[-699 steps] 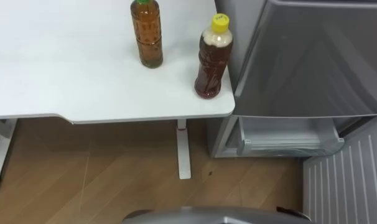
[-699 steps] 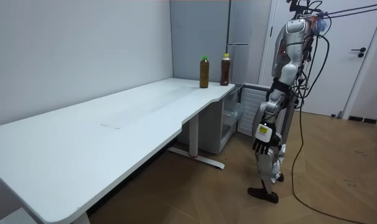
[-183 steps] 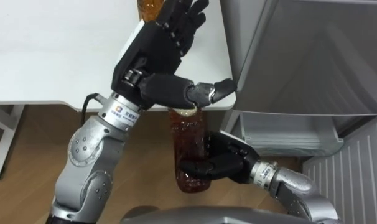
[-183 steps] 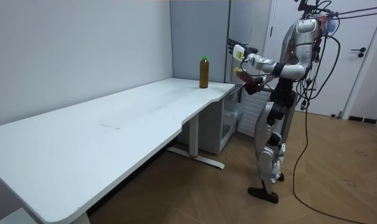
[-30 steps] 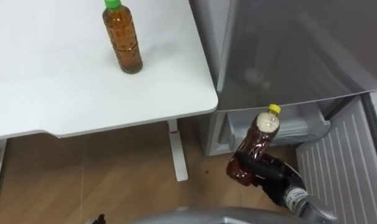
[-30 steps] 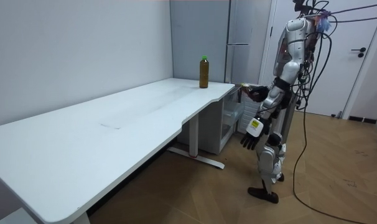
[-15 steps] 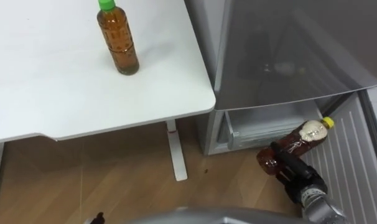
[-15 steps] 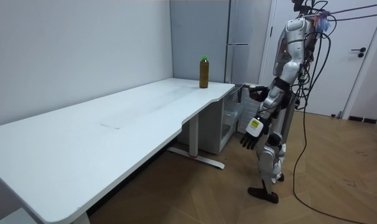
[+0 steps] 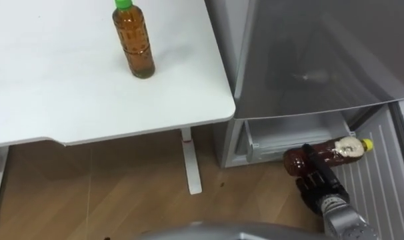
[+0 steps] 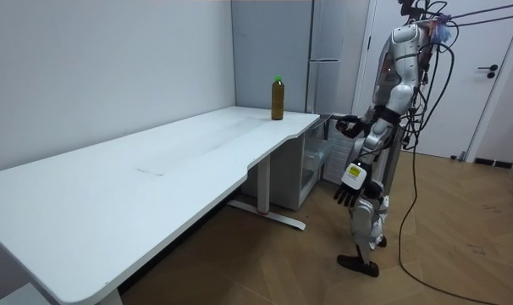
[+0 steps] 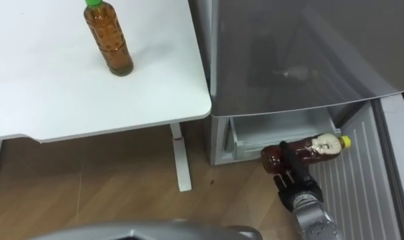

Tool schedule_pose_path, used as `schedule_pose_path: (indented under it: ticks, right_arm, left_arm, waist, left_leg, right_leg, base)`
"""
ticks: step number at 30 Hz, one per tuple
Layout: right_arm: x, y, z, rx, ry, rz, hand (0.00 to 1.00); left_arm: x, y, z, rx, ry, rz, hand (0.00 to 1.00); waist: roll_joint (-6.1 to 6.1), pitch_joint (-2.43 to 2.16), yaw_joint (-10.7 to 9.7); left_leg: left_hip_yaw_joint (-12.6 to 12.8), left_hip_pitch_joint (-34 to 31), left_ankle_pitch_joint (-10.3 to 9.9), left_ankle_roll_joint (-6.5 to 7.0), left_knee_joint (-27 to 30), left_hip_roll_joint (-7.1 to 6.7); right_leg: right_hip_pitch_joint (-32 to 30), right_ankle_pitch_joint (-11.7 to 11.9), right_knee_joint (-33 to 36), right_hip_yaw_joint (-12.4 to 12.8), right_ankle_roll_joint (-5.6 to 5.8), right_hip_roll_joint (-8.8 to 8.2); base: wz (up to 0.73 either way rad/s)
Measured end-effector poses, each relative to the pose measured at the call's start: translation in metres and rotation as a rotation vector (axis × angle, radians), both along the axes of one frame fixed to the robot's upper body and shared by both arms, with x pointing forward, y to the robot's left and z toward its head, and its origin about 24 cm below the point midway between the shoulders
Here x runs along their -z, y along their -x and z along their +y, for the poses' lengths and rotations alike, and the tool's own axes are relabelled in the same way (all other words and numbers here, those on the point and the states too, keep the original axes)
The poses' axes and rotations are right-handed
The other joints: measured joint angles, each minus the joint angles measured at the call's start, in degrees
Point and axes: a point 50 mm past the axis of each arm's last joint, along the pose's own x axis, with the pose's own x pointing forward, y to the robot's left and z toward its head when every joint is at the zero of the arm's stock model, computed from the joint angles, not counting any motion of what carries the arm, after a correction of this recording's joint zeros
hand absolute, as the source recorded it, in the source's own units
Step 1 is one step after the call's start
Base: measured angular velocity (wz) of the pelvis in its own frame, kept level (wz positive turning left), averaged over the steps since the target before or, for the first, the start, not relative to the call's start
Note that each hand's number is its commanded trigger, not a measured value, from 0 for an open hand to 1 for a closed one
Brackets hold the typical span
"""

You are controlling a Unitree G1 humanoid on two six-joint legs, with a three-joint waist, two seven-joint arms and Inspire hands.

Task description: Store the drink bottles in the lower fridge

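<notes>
No readable text; bottle (image 9: 341,149) print seemingly too small.

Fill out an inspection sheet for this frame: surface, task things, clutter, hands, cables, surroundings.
Surface: white table, one bottle standing near its right end.
Task things: green-capped bottle upright on the table; yellow-capped bottle held lying sideways low in front of the fridge's lower drawer, cap pointing toward the open lower door; not yet inside.
Clutter: nothing seen.
Hands: right hand curled round the yellow-capped bottle; left hand hangs at the robot's side, fingers relaxed, holding nothing.
Cables: black cables run from the robot's upper body down and across the floor.
Surroundings: grey fridge right beside the table; wooden floor; the robot stands at the fridge.
</notes>
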Motion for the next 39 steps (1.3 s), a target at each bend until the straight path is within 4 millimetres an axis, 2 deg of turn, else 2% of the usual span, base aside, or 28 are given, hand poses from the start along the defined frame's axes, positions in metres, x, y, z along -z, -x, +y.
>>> schedule_pose_path:
  ticks: [4,9,10,11,12,13,15,20,24,34,36,39]
  right_arm:
    - [-0.004,-0.018,-0.006,0.053,-0.019,-0.042,1.0]
    - [-0.007,-0.055,-0.013,0.122,-0.039,-0.059,1.0]
    - [-0.009,-0.064,-0.015,0.13,-0.039,-0.062,1.0]
    - [-0.011,-0.069,-0.015,0.131,-0.039,-0.064,1.0]
    - [-0.014,-0.078,-0.016,0.133,-0.038,-0.068,1.0]
    - [-0.015,-0.082,-0.016,0.132,-0.035,-0.067,1.0]
    - [-0.02,-0.093,-0.021,0.14,-0.032,-0.07,1.0]
    - [-0.036,-0.112,-0.038,0.158,0.003,-0.094,1.0]
    - [-0.048,-0.122,-0.049,0.157,0.031,-0.129,1.0]
    - [-0.093,-0.16,-0.07,0.117,0.15,-0.21,1.0]
    - [-0.099,-0.163,-0.073,0.108,0.182,-0.204,1.0]
    - [-0.108,-0.173,-0.071,0.097,0.202,-0.216,1.0]
  left_arm:
    - [0.0,-0.011,0.003,-0.006,0.013,-0.017,0.0]
    - [-0.004,-0.043,0.014,0.016,-0.011,-0.086,0.0]
    - [-0.006,-0.054,0.015,0.024,-0.015,-0.112,0.0]
    - [-0.006,-0.06,0.015,0.024,-0.015,-0.125,0.0]
    - [-0.007,-0.07,0.015,0.029,-0.017,-0.144,0.0]
    - [-0.008,-0.075,0.015,0.032,-0.017,-0.151,0.0]
    - [-0.011,-0.097,0.013,0.057,-0.017,-0.194,0.0]
    - [-0.018,-0.125,0.01,0.058,-0.003,-0.267,0.0]
    - [-0.025,-0.146,0.009,0.031,0.01,-0.348,0.0]
    - [-0.032,-0.16,0.014,-0.039,-0.049,-0.442,0.0]
    - [-0.032,-0.16,0.013,-0.034,-0.047,-0.445,0.0]
    - [-0.033,-0.16,0.015,-0.02,-0.081,-0.452,0.0]
  waist:
    - [-0.04,-0.02,0.0]
    - [0.0,0.33,0.2]
    - [-0.31,0.57,0.5]
    - [-0.02,0.5,0.8]
    - [-0.45,0.85,1.2]
    - [-0.67,0.99,1.4]
    - [-0.86,1.02,2.1]
    - [-1.16,1.28,5.0]
    - [-1.84,1.87,6.2]
    - [-3.14,2.78,7.1]
    - [-3.32,2.88,7.9]
    - [-3.4,2.92,8.0]
  left_leg:
    - [-1.2,-3.8,0.0,0.11,2.1,-0.18]
    - [-2.9,-11.5,0.1,0.22,6.6,-0.16]
    - [-2.9,-13.8,0.0,0.29,8.2,-0.22]
    - [-2.9,-15.0,0.0,0.35,9.1,-0.28]
    - [-3.0,-17.0,0.0,0.39,10.5,-0.6]
    - [-3.1,-18.1,0.0,0.42,11.2,-0.7]
    - [-3.7,-23.1,-0.2,0.67,14.5,-0.81]
    - [-2.8,-30.2,-0.7,1.3,19.0,-1.79]
    - [-2.5,-37.1,-1.7,1.39,24.2,-2.17]
    - [-2.5,-50.7,-2.0,1.24,32.0,-1.79]
    - [-2.6,-52.9,-2.2,1.18,33.5,-1.56]
    - [-2.6,-56.5,-2.5,1.33,35.5,-1.12]
  right_leg:
    - [-3.4,0.0,2.3,-1.1,-0.04,-0.43]
    - [-10.4,-0.5,7.2,-2.6,-0.6,-1.03]
    - [-13.0,-1.1,9.4,-2.5,-0.8,-1.4]
    - [-14.3,-1.5,10.7,-2.4,-0.89,-1.68]
    - [-17.0,-2.4,13.1,-2.4,-1.04,-2.35]
    - [-18.4,-2.8,14.3,-2.4,-1.09,-2.56]
    - [-23.3,-3.6,17.6,-2.3,-1.19,-2.93]
    - [-32.3,-5.0,25.3,-0.5,-1.26,-4.71]
    - [-39.3,-6.8,32.2,-0.1,-1.87,-6.21]
    - [-53.3,-7.5,40.4,1.3,-2.78,-6.33]
    - [-55.4,-7.4,41.4,1.3,-2.97,-6.22]
    - [-58.6,-7.3,42.6,1.4,-3.09,-5.95]
  base:
    - [0.14]
    - [0.13]
    - [0.11]
    - [0.03]
    - [0.05]
    - [0.1]
    - [0.1]
    - [-0.03]
    - [0.04]
    - [0.01]
    - [0.0]
    - [-0.04]
